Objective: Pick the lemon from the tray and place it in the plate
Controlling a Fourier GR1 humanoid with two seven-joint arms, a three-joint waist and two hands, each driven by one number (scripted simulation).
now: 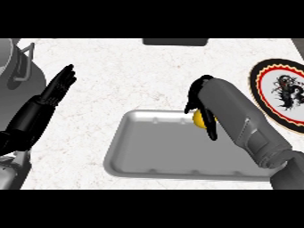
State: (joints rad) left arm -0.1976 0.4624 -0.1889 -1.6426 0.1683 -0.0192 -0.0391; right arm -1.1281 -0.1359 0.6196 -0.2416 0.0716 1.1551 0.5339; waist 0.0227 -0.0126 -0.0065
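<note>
A silver metal tray point(174, 153) lies on a pale marbled counter point(147, 71), and it serves here as the landmark. The robot's right forearm point(246, 127) reaches in from the lower right, crossing above the tray's right end. Its black right hand point(199, 100) hangs over the tray's upper right corner, fingers pointing down and curled around a yellow lemon point(199, 118). Only part of the lemon shows, as a small yellow patch under the palm, between the thumb and the fingers point(212, 129). Whether the lemon touches the tray floor or sits just above it cannot be told.

To the right of the tray, well apart from it, lies 1 round plate point(287, 95) with a white centre, a dark dragon figure and a red, black and gold rim. The plate holds nothing.

To the left of the tray, the left hand point(60, 84) rests open with its fingers straight, pressed together and pointing up. Further left, at the edge of the view, stands a large grey pot point(9, 67) with a side handle. A dark object point(175, 42) sits beyond the tray at the counter's far edge.
</note>
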